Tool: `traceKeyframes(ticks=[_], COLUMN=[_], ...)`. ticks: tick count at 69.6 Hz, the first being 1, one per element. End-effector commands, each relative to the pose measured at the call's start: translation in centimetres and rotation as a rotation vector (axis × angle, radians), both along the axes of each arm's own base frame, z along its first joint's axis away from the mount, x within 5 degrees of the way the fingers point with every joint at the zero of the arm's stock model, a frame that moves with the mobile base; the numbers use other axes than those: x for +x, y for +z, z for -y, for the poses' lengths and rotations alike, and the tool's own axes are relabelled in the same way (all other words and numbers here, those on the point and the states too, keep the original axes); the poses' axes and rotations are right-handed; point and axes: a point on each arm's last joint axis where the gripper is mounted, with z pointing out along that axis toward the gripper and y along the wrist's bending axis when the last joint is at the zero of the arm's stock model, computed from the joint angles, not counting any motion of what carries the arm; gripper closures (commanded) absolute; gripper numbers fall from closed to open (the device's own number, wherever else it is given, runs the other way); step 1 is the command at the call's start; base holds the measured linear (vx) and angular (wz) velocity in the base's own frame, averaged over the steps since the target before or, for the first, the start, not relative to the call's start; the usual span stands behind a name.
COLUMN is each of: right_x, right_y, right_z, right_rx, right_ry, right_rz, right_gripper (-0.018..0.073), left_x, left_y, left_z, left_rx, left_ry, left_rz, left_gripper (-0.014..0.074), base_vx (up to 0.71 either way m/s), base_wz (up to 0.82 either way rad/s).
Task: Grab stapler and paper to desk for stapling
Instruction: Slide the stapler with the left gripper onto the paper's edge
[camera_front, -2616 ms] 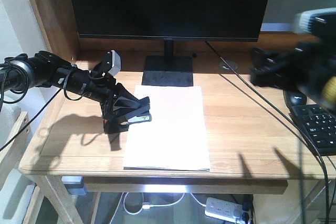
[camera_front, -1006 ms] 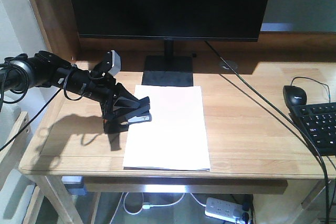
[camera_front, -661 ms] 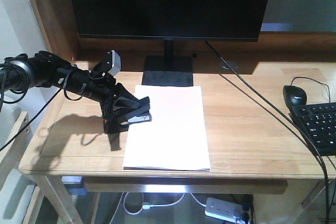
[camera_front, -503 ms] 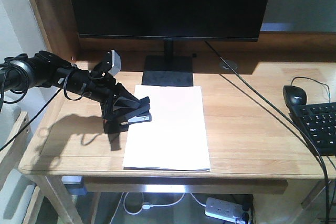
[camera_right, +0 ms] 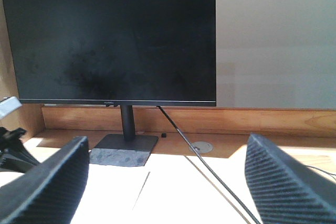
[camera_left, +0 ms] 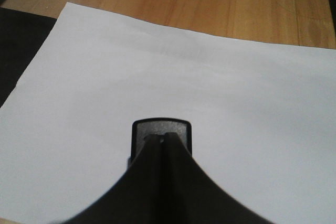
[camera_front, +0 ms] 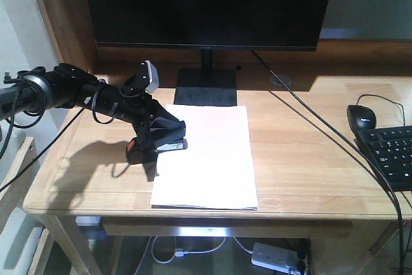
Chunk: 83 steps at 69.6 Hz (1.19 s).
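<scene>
Resting clenched left gripper [camera_front: 156, 142] on stapler, nosing over paper [camera_front: 207, 156] at 9 o'clock edge; right gripper [camera_right: 163, 182] gaping idle; next, probably pressing down.

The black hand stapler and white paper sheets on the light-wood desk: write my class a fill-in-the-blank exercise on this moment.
1. The small black hand stapler is under the closed ____ claw.
2. The stapler's silver nose reaches over the ____ edge of the white paper stack, seen from the front camera.
3. The paper lies flat on the light-wood desk, in front of the black ____ stand.
4. The right claw's fingers are spread ____.

Missing words: left; left; monitor; open
</scene>
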Motion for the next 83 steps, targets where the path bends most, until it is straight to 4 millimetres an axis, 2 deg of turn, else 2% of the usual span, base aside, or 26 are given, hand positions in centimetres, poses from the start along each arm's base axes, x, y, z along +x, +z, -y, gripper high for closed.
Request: traceKeyframes(ticks=[1,11,27,83], right_x=[0.0,0.0,0.0,0.0], right_y=[1.1,1.1,1.1,1.1], right_z=[0.1,0.1,0.1,0.1], right_rx=[-0.063,-0.063,-0.063,-0.063], right_ry=[-0.022,-0.022,-0.022,-0.022], right_rz=[0.049,0.049,0.049,0.049], right_gripper=[-0.0018,-0.0018,-0.0018,-0.0018], left_x=[0.0,-0.2,0.2,0.2], left_y=[3.6,2.6,1.0,0.8], left_z=[0.9,1.4,1.2,1.1], left_rx=[-0.045,-0.003,0.060,0.079], left_ry=[-0.002,-0.021,0.045,0.042], left_rz=[0.069,0.056,0.000,-0.002], left_gripper=[0.0603,0.0603,0.0603,0.0603], base_vx=[0.00,0.00,0.00,0.00], base_wz=[0.00,0.00,0.00,0.00])
